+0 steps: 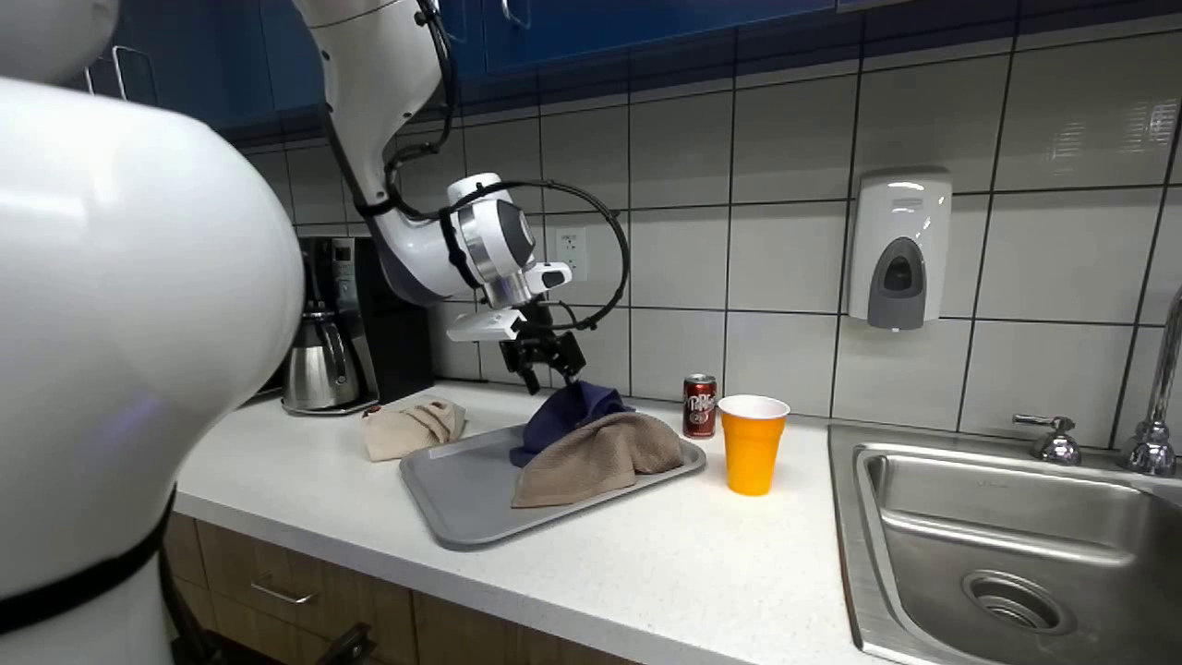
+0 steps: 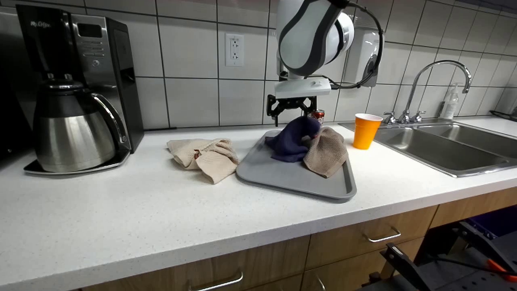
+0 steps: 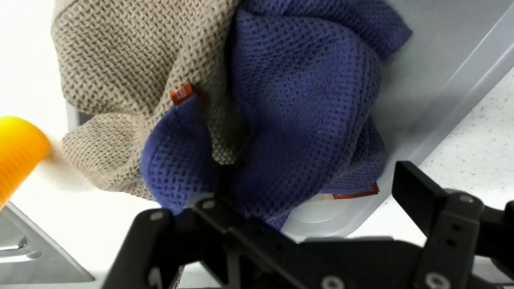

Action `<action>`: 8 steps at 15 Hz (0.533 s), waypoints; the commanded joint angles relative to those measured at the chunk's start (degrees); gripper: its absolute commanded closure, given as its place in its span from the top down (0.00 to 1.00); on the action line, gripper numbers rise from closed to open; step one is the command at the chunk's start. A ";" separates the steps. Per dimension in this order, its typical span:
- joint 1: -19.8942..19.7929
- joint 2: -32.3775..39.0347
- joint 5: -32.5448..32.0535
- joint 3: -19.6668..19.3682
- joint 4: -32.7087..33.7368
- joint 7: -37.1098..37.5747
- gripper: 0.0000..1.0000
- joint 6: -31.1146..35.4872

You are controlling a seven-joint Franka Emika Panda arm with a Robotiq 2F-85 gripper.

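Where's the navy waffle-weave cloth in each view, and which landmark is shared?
In an exterior view, the navy waffle-weave cloth is just left of centre, below mid-height.
In an exterior view, the cloth is just right of centre.
In the wrist view, the cloth fills the upper middle.
Shared landmark: orange cup, right of the cloth in both exterior views, at the wrist view's left edge.

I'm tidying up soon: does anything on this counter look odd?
Yes, the blue cloth: it stands bunched in a peak, seemingly touching one finger of the open gripper, instead of lying flat on the gray tray. Nothing looks spilled.
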 commanded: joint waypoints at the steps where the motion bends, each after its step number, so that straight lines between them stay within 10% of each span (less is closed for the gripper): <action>1: -3.19 -5.27 -4.01 4.20 -2.53 1.62 1.00 -2.61; 8: -6.83 -7.24 -5.82 11.79 -3.93 -1.23 1.00 -1.70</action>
